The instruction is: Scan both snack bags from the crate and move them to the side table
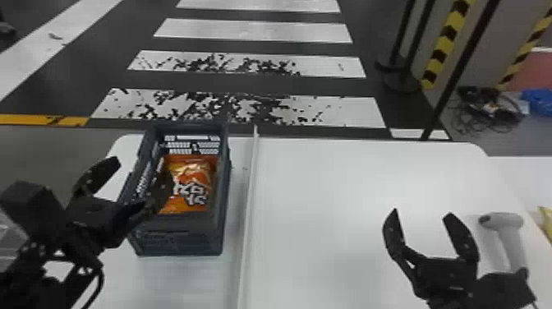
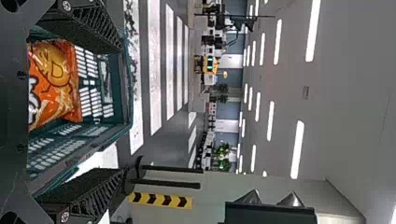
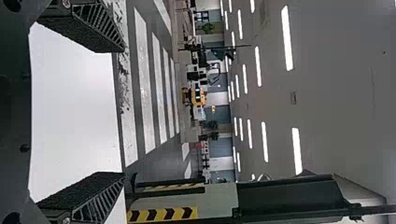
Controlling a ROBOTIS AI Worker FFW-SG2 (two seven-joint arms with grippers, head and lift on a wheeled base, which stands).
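Observation:
In the head view my left gripper (image 1: 141, 181) stands open over the left side of the dark crate (image 1: 180, 230), one finger reaching across its inside. An orange snack bag (image 1: 193, 185) lies in the crate. The left wrist view shows my left gripper (image 2: 112, 116) with fingers wide apart and the orange bag (image 2: 56, 84) between and behind them inside the crate (image 2: 126, 93). My right gripper (image 1: 423, 217) is open above the white table, left of the grey scanner (image 1: 503, 234); its fingers (image 3: 84, 28) are spread with nothing between them in the right wrist view.
A raised white divider (image 1: 248, 205) runs along the white table (image 1: 349, 185), between the crate and the right gripper. At the right edge lies a piece of something yellow (image 1: 546, 220). Black poles and cables (image 1: 488, 109) stand and lie beyond the table.

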